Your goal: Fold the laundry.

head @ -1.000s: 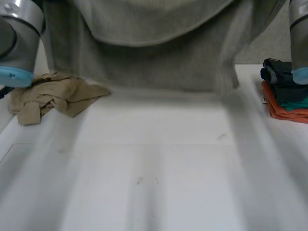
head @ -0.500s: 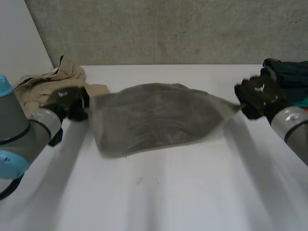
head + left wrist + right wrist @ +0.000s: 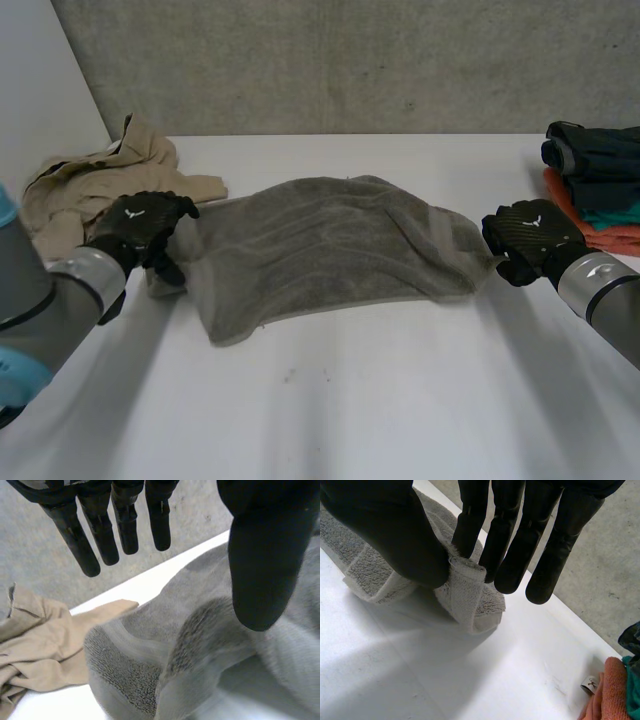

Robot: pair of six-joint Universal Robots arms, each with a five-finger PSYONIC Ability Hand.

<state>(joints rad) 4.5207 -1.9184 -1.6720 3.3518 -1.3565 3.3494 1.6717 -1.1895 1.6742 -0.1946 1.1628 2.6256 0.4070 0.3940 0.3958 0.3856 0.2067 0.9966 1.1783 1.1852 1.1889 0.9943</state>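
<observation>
A grey towel [image 3: 330,240] lies rumpled and spread across the middle of the white table [image 3: 330,400]. My left hand [image 3: 145,225] rests at the towel's left end. In the left wrist view its fingers [image 3: 105,535] are straight and its thumb stands apart above the towel's corner [image 3: 150,670], with nothing pinched. My right hand [image 3: 525,238] is at the towel's right end. In the right wrist view its thumb [image 3: 395,535] and a finger pinch a rolled corner of the towel [image 3: 470,600] just above the table.
A crumpled beige garment [image 3: 90,190] lies at the back left, touching the towel's left end [image 3: 40,650]. A stack of folded clothes [image 3: 595,190], dark over teal and orange [image 3: 612,695], stands at the right edge. A concrete wall runs behind the table.
The towel, held up high a second ago, came down and now lies on the table. The left hand opened and let go of its corner. The right hand keeps its pinch.
</observation>
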